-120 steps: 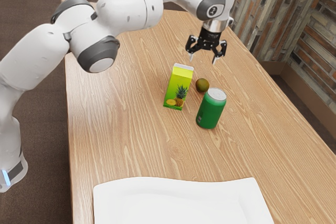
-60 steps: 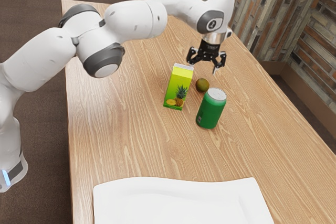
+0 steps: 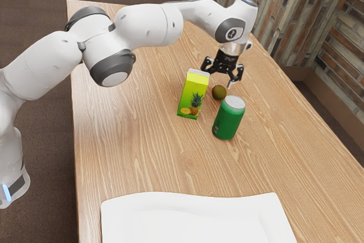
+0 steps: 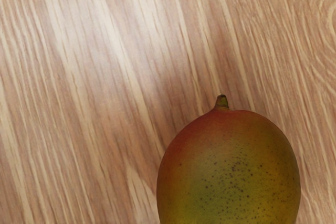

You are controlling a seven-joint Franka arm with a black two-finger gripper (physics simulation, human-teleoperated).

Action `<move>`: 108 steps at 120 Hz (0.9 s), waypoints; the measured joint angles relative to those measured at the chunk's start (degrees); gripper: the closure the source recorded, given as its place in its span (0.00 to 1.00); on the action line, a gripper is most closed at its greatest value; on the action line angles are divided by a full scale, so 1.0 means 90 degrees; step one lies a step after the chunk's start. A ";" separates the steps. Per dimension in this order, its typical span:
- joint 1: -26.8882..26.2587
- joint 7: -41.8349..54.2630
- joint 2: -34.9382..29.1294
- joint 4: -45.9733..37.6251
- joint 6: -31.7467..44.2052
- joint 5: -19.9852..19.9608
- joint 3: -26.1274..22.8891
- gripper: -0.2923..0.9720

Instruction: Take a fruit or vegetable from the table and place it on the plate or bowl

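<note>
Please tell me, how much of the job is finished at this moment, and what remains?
Done: the gripper hovers open just above the mango, which lies on the table beside the juice carton. In hand: nothing is grasped yet. Left: descend, close on the mango, lift it, and carry it to the white plate.

The carton (image 3: pixel 194 94) and can (image 3: pixel 228 118) crowd the mango (image 3: pixel 219 91); its far side lies open.
</note>
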 joint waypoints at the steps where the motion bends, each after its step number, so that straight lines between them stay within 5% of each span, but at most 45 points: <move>1: 0.0000 -0.0003 0.0000 0.0000 -0.0011 0.0009 -0.0002 0.23; 78: 0.0099 -0.0129 0.0272 0.0000 -0.0057 0.0125 -0.0023 0.23; 108: 0.0099 -0.0141 0.0324 -0.0008 0.0003 0.0115 -0.0022 0.41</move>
